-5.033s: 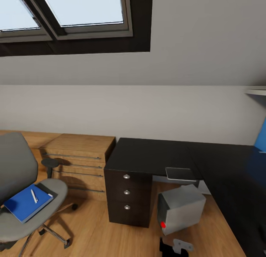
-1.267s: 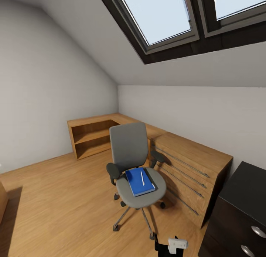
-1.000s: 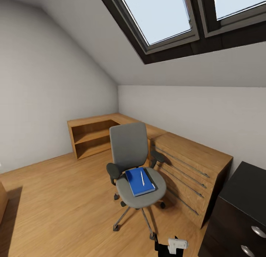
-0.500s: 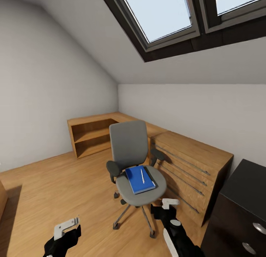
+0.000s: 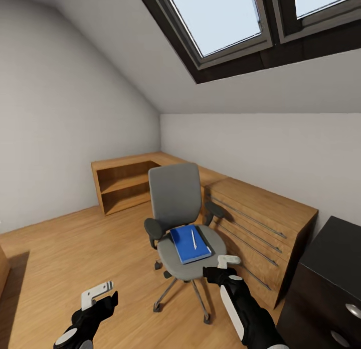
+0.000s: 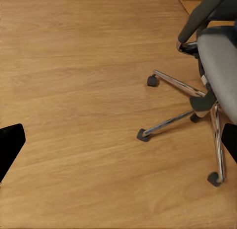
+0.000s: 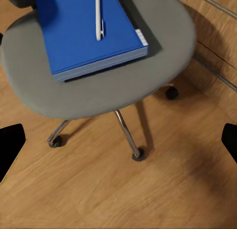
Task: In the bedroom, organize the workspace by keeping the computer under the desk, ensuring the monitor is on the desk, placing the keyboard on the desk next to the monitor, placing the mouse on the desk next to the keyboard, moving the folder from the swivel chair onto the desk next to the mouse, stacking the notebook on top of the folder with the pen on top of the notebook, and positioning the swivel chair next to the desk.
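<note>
Barely started, I'd judge — folder (image 5: 190,244) w/ pen (image 5: 193,238) on it sits mid-seat on the swivel chair (image 5: 183,226), well apart from desk (image 5: 328,269); right gripper (image 5: 223,267) near seat's front edge, left gripper (image 5: 98,298) over floor, both w/ fingers spread, empty.

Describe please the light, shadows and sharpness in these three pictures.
Head view: soft even daylight, bright skylight, lines bent toward the edges, a faint shadow under the swivel chair. Left wrist view: sharp wooden floor, thin shadows beside the chrome legs. Right wrist view: sharp folder and pen, a soft shadow below the seat; no glare anywhere.
</note>
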Robot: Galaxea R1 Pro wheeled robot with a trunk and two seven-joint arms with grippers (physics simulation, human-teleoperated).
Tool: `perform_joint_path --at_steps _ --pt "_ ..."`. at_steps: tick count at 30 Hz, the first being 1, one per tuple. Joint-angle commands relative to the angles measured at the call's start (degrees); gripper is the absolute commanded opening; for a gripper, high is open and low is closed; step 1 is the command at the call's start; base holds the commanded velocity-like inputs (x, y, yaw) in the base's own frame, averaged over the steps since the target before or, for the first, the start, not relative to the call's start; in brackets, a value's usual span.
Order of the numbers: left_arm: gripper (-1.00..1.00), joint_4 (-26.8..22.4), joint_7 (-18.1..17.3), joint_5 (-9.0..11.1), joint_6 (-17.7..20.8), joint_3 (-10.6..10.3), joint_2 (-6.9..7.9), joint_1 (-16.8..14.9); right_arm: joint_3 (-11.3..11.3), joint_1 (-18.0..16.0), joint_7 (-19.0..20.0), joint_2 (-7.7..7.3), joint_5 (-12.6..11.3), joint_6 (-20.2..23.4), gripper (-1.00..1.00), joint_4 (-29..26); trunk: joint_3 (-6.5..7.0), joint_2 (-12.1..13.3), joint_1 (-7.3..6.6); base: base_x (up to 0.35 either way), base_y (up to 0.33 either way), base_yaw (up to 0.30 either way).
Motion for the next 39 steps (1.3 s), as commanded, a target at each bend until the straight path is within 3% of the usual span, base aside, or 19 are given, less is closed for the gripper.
perform_joint_path --at_steps 1,7,12,18,23,39 --pt "1.00 -0.01 0.55 0.54 0.06 -0.14 0.08 -0.02 0.17 -0.03 -0.52 -0.02 -0.73 0.19 1.00 -0.06 -0.05 -0.03 0.02 0.199 0.000 0.053" --pt "1.00 0.29 0.54 0.43 0.17 -0.30 0.15 -0.05 0.19 -0.04 -0.37 -0.09 -1.23 -1.19 1.00 0.22 -0.05 -0.03 0.02 0.281 0.000 0.187" --pt "1.00 1.04 0.56 -0.81 0.09 -2.29 0.08 -0.06 0.18 -0.04 -0.20 -0.50 -1.01 -1.96 1.00 0.64 -0.05 -0.03 0.02 0.315 0.000 0.031" --pt "1.00 1.32 0.47 -1.24 0.06 -3.05 0.15 -0.11 0.48 -0.04 -0.14 -0.51 -0.81 -2.00 1.00 1.25 -0.05 -0.03 0.02 0.309 0.012 0.003" --pt "1.00 1.32 0.39 -1.25 0.24 -2.85 0.16 -0.10 2.15 -0.04 0.17 -0.54 -0.89 -2.00 1.00 1.32 -0.05 -0.03 0.02 0.271 0.103 0.000" --pt "1.00 1.06 0.30 -1.22 0.24 -2.52 0.24 -0.09 2.25 -0.04 0.21 -0.69 -0.72 -2.00 1.00 1.39 -0.05 -0.03 0.02 0.249 0.067 0.000"
